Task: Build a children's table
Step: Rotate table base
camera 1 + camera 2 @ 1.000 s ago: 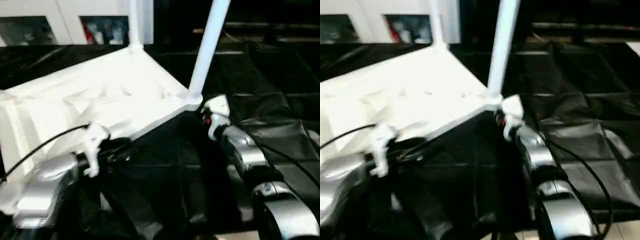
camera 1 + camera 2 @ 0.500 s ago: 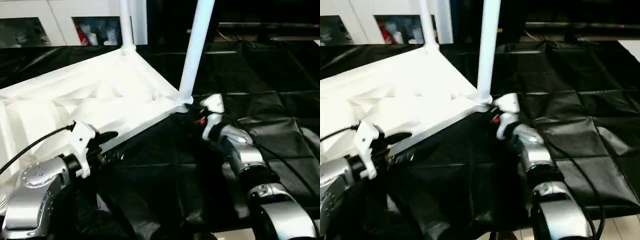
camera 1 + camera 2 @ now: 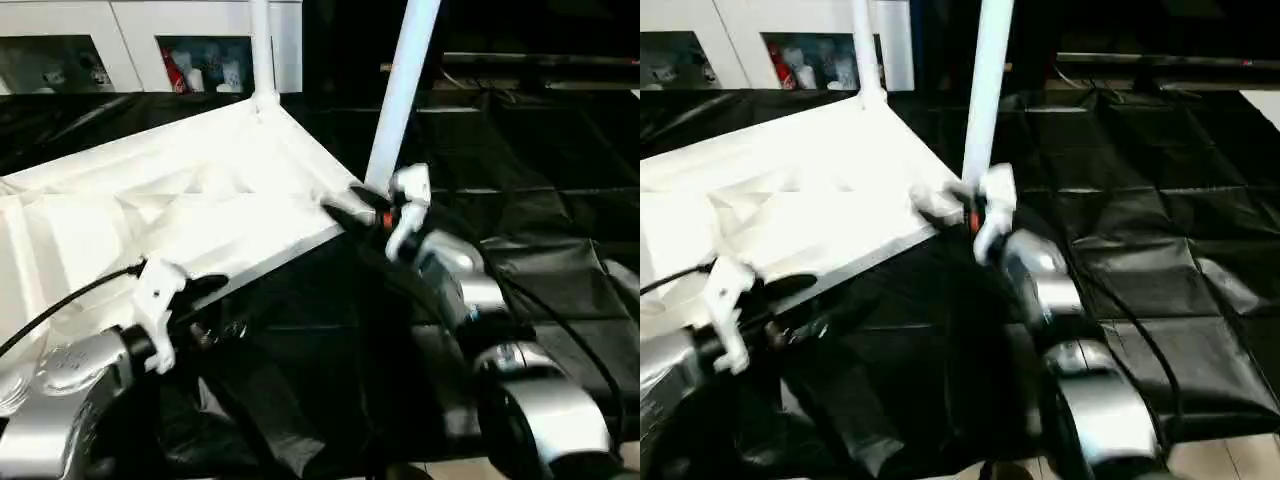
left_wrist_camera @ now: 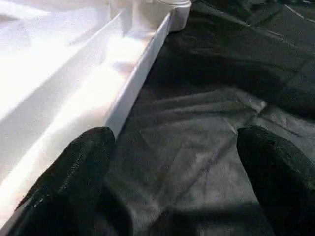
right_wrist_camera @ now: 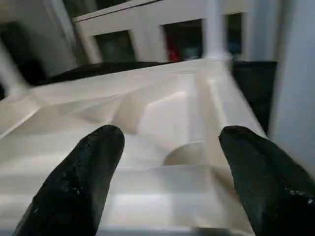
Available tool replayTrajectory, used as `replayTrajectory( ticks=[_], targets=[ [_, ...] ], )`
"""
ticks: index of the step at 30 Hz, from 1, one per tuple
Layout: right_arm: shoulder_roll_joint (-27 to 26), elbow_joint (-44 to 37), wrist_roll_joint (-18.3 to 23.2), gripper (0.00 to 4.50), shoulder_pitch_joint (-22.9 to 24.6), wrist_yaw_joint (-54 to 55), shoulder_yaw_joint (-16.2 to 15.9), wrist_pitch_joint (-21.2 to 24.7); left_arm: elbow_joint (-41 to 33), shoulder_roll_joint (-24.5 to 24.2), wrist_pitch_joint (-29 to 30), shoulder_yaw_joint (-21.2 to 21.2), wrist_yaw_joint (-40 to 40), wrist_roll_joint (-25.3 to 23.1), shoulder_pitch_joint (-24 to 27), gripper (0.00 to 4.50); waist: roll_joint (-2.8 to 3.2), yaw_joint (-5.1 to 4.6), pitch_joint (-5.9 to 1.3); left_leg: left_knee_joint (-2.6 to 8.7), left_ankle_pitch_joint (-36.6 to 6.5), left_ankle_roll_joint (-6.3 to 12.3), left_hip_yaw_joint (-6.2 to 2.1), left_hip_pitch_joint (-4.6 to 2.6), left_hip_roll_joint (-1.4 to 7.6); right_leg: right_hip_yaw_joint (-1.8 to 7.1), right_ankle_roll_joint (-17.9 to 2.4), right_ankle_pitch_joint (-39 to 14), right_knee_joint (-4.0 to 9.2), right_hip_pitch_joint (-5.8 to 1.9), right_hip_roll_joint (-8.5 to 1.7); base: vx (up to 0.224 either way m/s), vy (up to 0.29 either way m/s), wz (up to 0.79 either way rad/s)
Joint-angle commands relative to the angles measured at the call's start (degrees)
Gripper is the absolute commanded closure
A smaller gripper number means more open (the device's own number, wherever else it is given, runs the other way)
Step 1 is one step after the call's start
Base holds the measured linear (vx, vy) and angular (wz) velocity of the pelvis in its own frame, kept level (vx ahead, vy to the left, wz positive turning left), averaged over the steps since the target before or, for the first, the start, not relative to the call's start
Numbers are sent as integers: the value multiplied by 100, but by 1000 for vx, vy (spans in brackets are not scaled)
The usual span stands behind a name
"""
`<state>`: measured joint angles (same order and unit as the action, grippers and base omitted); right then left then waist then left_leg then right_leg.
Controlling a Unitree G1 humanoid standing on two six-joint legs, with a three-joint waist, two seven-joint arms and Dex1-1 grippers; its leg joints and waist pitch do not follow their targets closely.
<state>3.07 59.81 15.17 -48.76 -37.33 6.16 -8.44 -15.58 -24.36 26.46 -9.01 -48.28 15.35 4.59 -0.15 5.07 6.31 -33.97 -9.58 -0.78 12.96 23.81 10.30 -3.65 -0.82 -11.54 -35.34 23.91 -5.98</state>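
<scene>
The children's table (image 3: 190, 200) lies upside down on the black mat, rimmed underside up. White legs stand in its corners, among them the near leg (image 3: 402, 90) and the far leg (image 3: 262, 50). My left gripper (image 3: 214, 304) is open beside the table's front rim (image 4: 133, 88); one finger (image 4: 69, 182) is right at the rim and only mat lies between the two. My right gripper (image 3: 348, 210) is open and reaches over the corner at the near leg's base. In the right wrist view its fingers (image 5: 78, 187) straddle the ribbed underside (image 5: 167, 113), holding nothing.
A black quilted mat (image 3: 560, 220) covers the work area. A white cabinet with glass doors (image 3: 120, 40) stands behind the table. Light floor (image 3: 1230, 460) shows past the mat's near right edge. A black cable (image 3: 60, 300) runs along my left forearm.
My left gripper's fingers have spread wide at the front rim. My right gripper has moved from beside the corner to over the table's underside at the near leg's base.
</scene>
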Motion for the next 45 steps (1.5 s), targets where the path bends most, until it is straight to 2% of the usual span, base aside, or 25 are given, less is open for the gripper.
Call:
replayTrajectory(
  ticks=[1, 2, 5, 6, 7, 8, 9, 10, 12, 13, 14, 16, 17, 24, 25, 27, 28, 29, 33, 35, 39, 41, 43, 44, 45],
  targets=[
    [4, 225, 124, 90, -125, 366, 200, -70, -134, -57, 36, -104, 24, 62, 154, 2, 50, -9, -424, 447, -861, 328, -188, -268, 340, 258, -1451, -350, 291, -204, -259, 0, 0, 0],
    [-1, 308, 175, 90, -200, 527, 286, -81, -184, -53, 35, -138, 33, 75, 265, 2, 25, -11, -405, 454, -893, 334, -182, -271, 339, 256, -1413, -376, 306, -192, -243, 0, 0, 0],
    [-4, 585, 244, 90, -399, 875, 537, -159, -287, -92, 19, -177, 60, 108, 565, 2, 27, -10, -393, 462, -1014, 292, -183, -276, 340, 266, -1365, -515, 316, -184, -249, 0, 0, 0],
    [0, 668, 267, 90, -456, 969, 618, -200, -333, -113, 16, -180, 75, 114, 665, 2, 9, -3, -382, 467, -1060, 285, -175, -283, 342, 267, -1332, -574, 329, -176, -246, 0, 0, 0],
    [8, 715, 281, 90, -488, 1033, 663, -220, -359, -120, 15, -188, 86, 124, 717, 2, 23, 2, -379, 476, -1157, 247, -184, -281, 343, 270, -1284, -691, 334, -176, -253, 0, 0, 0],
    [71, 883, 327, 90, -591, 1332, 801, -270, -436, -127, -6, -257, 115, 160, 906, 2, -7, 26, -379, 478, -1152, 208, -187, -294, 354, 273, -1230, -750, 331, -165, -265, 0, 0, 0],
    [104, 957, 336, 90, -631, 1466, 847, -294, -460, -131, -22, -291, 124, 176, 983, 2, -2, 5, -380, 485, -1168, 193, -189, -282, 347, 268, -1236, -750, 327, -174, -253, 0, 0, 0],
    [156, 1034, 352, 90, -677, 1630, 909, -318, -488, -142, -42, -343, 123, 190, 1096, 2, 12, 18, -363, 496, -1302, 132, -179, -309, 349, 265, -1179, -856, 352, -139, -240, 0, 0, 0],
    [178, 1066, 364, 90, -698, 1691, 934, -330, -502, -148, -46, -362, 124, 196, 1144, 2, -22, 27, -365, 498, -1383, 76, -173, -318, 343, 269, -1104, -857, 351, -136, -223, 0, 0, 0],
    [245, 1149, 358, 90, -756, 1817, 983, -344, -527, -163, -87, -399, 121, 210, 1246, 2, -19, 45, -363, 502, -1422, 39, -169, -327, 342, 273, -1050, -860, 354, -125, -223, 0, 0, 0],
    [290, 1187, 322, 90, -788, 1857, 985, -365, -534, -170, -104, -422, 119, 225, 1288, 2, -46, 49, -369, 505, -1447, 11, -176, -311, 338, 272, -1016, -890, 348, -141, -230, 0, 0, 0],
    [376, 1244, 274, 90, -851, 1933, 1015, -396, -528, -186, -139, -461, 123, 241, 1349, 2, -47, 60, -374, 513, -1489, -42, -182, -311, 337, 266, -959, -929, 350, -140, -228, 0, 0, 0],
    [403, 1261, 263, 90, -874, 1962, 1039, -405, -522, -194, -152, -471, 130, 245, 1365, 2, -46, 73, -372, 510, -1550, -71, -171, -335, 338, 272, -937, -933, 356, -116, -220, 0, 0, 0],
    [783, 1408, 213, 90, -1018, 2218, 1182, -521, -314, -285, -317, -582, 161, 285, 1332, 2, -58, 92, -414, 472, -1357, -35, -166, -296, 316, 270, -971, -615, 316, -162, -226, 0, 0, 0],
    [869, 1419, 201, 90, -998, 2202, 1188, -526, -256, -342, -355, -636, 113, 327, 1322, 2, -32, 99, -424, 462, -1278, -14, -176, -283, 310, 264, -975, -533, 298, -178, -228, 0, 0, 0],
    [928, 1420, 166, 90, -965, 2168, 1174, -538, -227, -405, -394, -694, 22, 400, 1342, 2, -53, 91, -435, 445, -1156, 51, -173, -272, 305, 257, -1007, -360, 281, -192, -217, 0, 0, 0],
    [968, 1419, 123, 90, -926, 2111, 1156, -538, -225, -472, -402, -764, -109, 515, 1392, 2, -32, 90, -431, 438, -1107, 86, -174, -264, 299, 252, -1041, -308, 277, -193, -216, 0, 0, 0],
    [987, 1413, 86, 90, -885, 2050, 1125, -539, -219, -532, -407, -819, -225, 590, 1457, 2, -38, 85, -431, 429, -1048, 121, -175, -253, 289, 245, -1090, -264, 267, -204, -213, 0, 0, 0],
    [1014, 1358, -72, 90, -683, 1697, 928, -619, -205, -769, -454, -1073, -629, 852, 1657, 2, -34, 66, -411, 429, -1101, 187, -171, -236, 307, 236, -1173, -358, 270, -209, -204, 0, 0, 0],
    [1008, 1313, -131, 90, -586, 1529, 852, -666, -83, -835, -493, -1190, -707, 924, 1609, 2, -21, 63, -406, 435, -1218, 158, -166, -255, 324, 240, -1218, -466, 281, -196, -200, 0, 0, 0],
    [961, 1094, -83, 90, -296, 864, 779, -655, 223, -1045, -502, -1636, -919, 1223, 1538, 2, -26, 54, -391, 446, -1340, 114, -161, -232, 328, 249, -1246, -620, 287, -206, -202, 0, 0, 0],
    [945, 928, -56, 90, -99, 573, 782, -625, 319, -1198, -522, -1931, -1066, 1392, 1689, 2, -5, 54, -379, 462, -1458, 40, -163, -244, 356, 261, -1233, -769, 309, -192, -201, 0, 0, 0],
    [928, 812, -41, 90, 53, 533, 785, -649, 364, -1299, -498, -2140, -1210, 1518, 1802, 2, -29, 44, -368, 468, -1519, -4, -163, -242, 359, 269, -1244, -842, 310, -188, -196, 0, 0, 0],
    [920, 740, -24, 90, 165, 527, 784, -686, 412, -1366, -474, -2298, -1293, 1593, 1855, 2, 15, 51, -356, 476, -1641, -47, -167, -258, 359, 272, -1248, -1014, 320, -169, -204, 0, 0, 0],
    [908, 674, -3, 90, 267, 521, 789, -704, 481, -1435, -464, -2434, -1375, 1647, 1890, 2, 2, 41, -340, 489, -1748, -74, -161, -262, 359, 275, -1227, -1138, 348, -159, -198, 0, 0, 0]
  ],
)
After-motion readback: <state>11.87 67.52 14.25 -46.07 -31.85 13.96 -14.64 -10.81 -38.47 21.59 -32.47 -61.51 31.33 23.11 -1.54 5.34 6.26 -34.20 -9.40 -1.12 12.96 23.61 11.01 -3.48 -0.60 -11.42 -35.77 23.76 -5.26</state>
